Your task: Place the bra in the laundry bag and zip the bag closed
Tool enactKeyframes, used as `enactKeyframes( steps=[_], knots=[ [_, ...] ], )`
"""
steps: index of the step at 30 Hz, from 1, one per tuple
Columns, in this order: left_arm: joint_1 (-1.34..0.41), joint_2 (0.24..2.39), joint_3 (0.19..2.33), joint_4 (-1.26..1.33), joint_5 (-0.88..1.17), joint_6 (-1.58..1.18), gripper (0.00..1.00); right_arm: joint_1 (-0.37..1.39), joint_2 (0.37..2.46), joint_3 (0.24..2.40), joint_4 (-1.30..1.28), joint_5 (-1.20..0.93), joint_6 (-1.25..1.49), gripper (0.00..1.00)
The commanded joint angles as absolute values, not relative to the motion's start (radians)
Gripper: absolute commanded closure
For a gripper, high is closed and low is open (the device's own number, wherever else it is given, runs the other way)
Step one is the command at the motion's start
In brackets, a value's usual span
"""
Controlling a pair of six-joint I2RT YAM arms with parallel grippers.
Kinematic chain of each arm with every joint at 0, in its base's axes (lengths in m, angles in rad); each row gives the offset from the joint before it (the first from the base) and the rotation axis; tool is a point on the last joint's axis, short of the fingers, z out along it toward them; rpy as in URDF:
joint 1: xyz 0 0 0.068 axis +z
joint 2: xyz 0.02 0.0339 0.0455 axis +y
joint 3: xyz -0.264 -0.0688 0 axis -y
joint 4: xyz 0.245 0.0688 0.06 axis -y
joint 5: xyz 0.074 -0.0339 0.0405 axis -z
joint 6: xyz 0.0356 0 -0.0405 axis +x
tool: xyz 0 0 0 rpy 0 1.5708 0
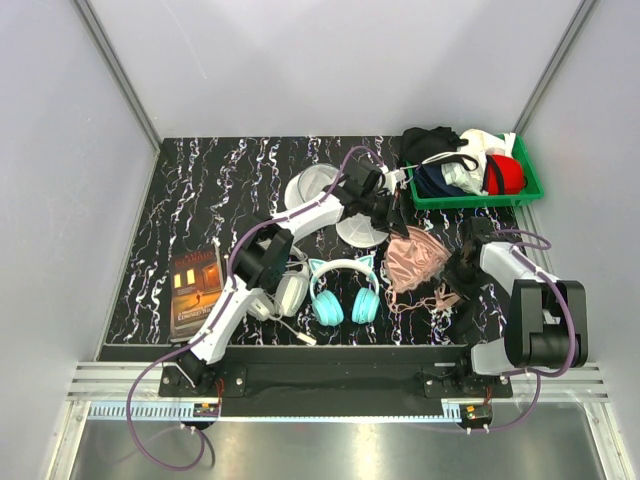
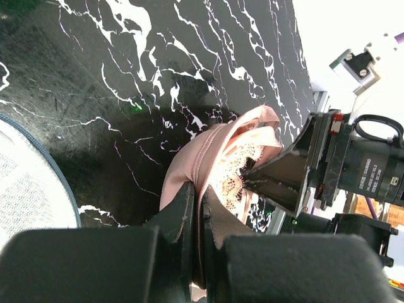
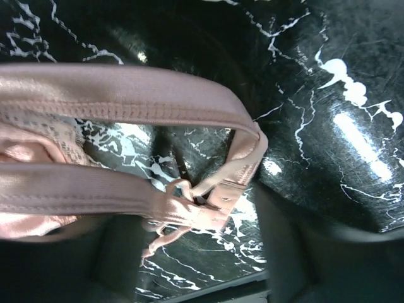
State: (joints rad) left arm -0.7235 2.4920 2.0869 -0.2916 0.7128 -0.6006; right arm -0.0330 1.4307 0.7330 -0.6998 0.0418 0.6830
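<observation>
The pale pink bra (image 1: 415,257) lies bunched on the black marbled table, right of centre. My left gripper (image 1: 393,226) reaches over from the left and is shut on the bra's cup edge (image 2: 214,151), with the fabric pinched between its fingers (image 2: 201,189). The white mesh laundry bag (image 1: 318,186) lies just behind that arm, and its rim (image 2: 25,183) shows at the left of the left wrist view. My right gripper (image 1: 463,270) is at the bra's right side. Its jaws stand apart around the bra's band and clasp (image 3: 214,202), with the gripper (image 3: 208,246) low over the table.
A green tray (image 1: 528,190) of red, black and white clothes stands at the back right. Teal cat-ear headphones (image 1: 345,292) and white-grey headphones (image 1: 290,292) lie near the front, with a book (image 1: 195,290) at the left. Grey walls enclose the table.
</observation>
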Motion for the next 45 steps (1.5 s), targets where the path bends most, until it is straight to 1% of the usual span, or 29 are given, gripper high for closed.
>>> enactKeyframes(
  steps=[1, 4, 7, 8, 10, 11, 14, 17, 19, 23, 28, 32, 37, 41, 42, 44, 45],
  knots=[
    [-0.727, 2.479, 2.085, -0.25, 0.747, -0.604, 1.0, -0.035, 1.44, 0.693, -0.568, 0.063, 0.7, 0.41],
    [-0.729, 2.477, 2.085, -0.25, 0.755, -0.597, 1.0, -0.035, 1.405, 0.692, -0.578, 0.049, 0.693, 0.56],
    [-0.736, 2.479, 2.079, -0.25, 0.752, -0.598, 1.0, -0.035, 1.35, 0.699, -0.652, 0.023, 0.686, 0.72],
    [-0.739, 2.479, 2.076, -0.25, 0.747, -0.601, 1.0, -0.035, 1.335, 0.704, -0.681, 0.008, 0.69, 0.85],
    [-0.752, 2.479, 2.069, -0.245, 0.741, -0.606, 1.0, -0.035, 1.278, 0.729, -0.779, -0.009, 0.701, 0.99],
    [-0.756, 2.479, 2.065, -0.245, 0.73, -0.609, 1.0, -0.034, 1.258, 0.738, -0.807, -0.053, 0.709, 1.0],
    [-0.768, 2.465, 2.046, -0.241, 0.684, -0.618, 1.0, -0.029, 1.21, 0.785, -0.941, -0.098, 0.715, 1.0],
    [-0.778, 2.467, 2.051, -0.236, 0.67, -0.632, 1.0, -0.025, 1.193, 0.842, -0.977, -0.165, 0.675, 1.0],
    [-0.787, 2.464, 2.048, -0.236, 0.66, -0.641, 1.0, -0.009, 1.204, 0.877, -0.992, -0.192, 0.64, 1.0],
    [-0.804, 2.457, 2.042, -0.236, 0.641, -0.66, 1.0, -0.006, 1.29, 0.975, -0.993, -0.233, 0.546, 1.0],
    [-0.821, 2.456, 2.045, -0.236, 0.64, -0.675, 1.0, -0.005, 1.376, 0.999, -0.859, -0.296, 0.566, 1.0],
    [-0.827, 2.47, 2.043, -0.226, 0.641, -0.677, 1.0, -0.005, 1.486, 0.996, -0.695, -0.333, 0.653, 1.0],
    [-0.828, 2.482, 2.033, -0.207, 0.637, -0.638, 1.0, -0.006, 1.591, 0.979, -0.6, -0.233, 0.69, 1.0],
    [-0.819, 2.461, 1.973, -0.187, 0.64, -0.609, 1.0, -0.006, 1.574, 0.942, -0.545, -0.195, 0.696, 1.0],
    [-0.818, 2.462, 1.97, -0.187, 0.653, -0.598, 0.98, -0.005, 1.566, 0.933, -0.54, -0.195, 0.699, 0.96],
    [-0.812, 2.453, 1.95, -0.181, 0.657, -0.595, 0.9, -0.005, 1.557, 0.901, -0.535, -0.207, 0.707, 0.87],
    [-0.81, 2.448, 1.941, -0.173, 0.655, -0.588, 0.8, -0.005, 1.557, 0.893, -0.535, -0.234, 0.709, 0.72]
  ],
)
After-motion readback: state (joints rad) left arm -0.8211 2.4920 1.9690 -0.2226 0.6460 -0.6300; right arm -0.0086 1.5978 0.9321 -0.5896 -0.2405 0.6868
